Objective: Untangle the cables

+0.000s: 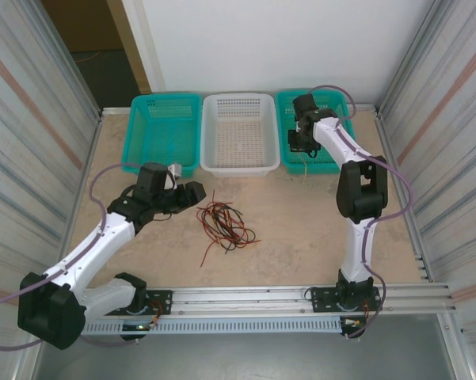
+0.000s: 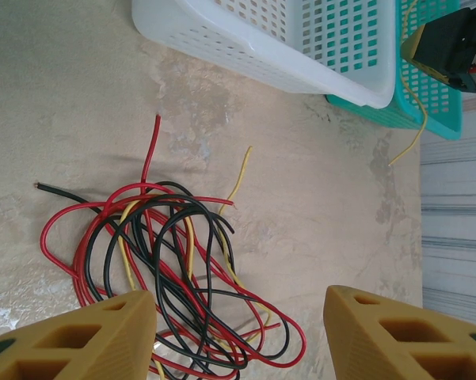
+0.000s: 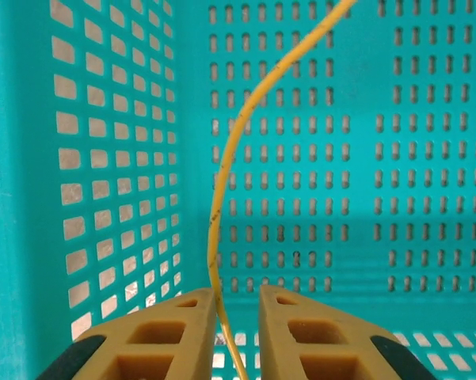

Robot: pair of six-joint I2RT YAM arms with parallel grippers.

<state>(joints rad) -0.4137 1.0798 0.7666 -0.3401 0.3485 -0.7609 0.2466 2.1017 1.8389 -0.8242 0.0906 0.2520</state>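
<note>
The cables (image 1: pixel 224 224) lie as a tangle of red, black and yellow strands (image 2: pixel 166 253) on the table's middle. My left gripper (image 1: pixel 196 192) hovers just left of the tangle, open; in its wrist view the jaws (image 2: pixel 238 294) stand wide apart above the tangle's near end, holding nothing. My right gripper (image 1: pixel 299 144) is inside the right teal basket (image 1: pixel 279 127). One separate yellow cable (image 3: pixel 230 150) runs up through the narrow gap between its jaws (image 3: pixel 238 294), which do not pinch it. That cable's tail (image 1: pixel 304 170) hangs over the basket's front wall to the table (image 2: pixel 416 119).
A white basket (image 1: pixel 239 101) stands at the back centre and another teal basket (image 1: pixel 166 99) at the back left. Corrugated metal walls close both sides. A rail runs along the near edge by the arm bases.
</note>
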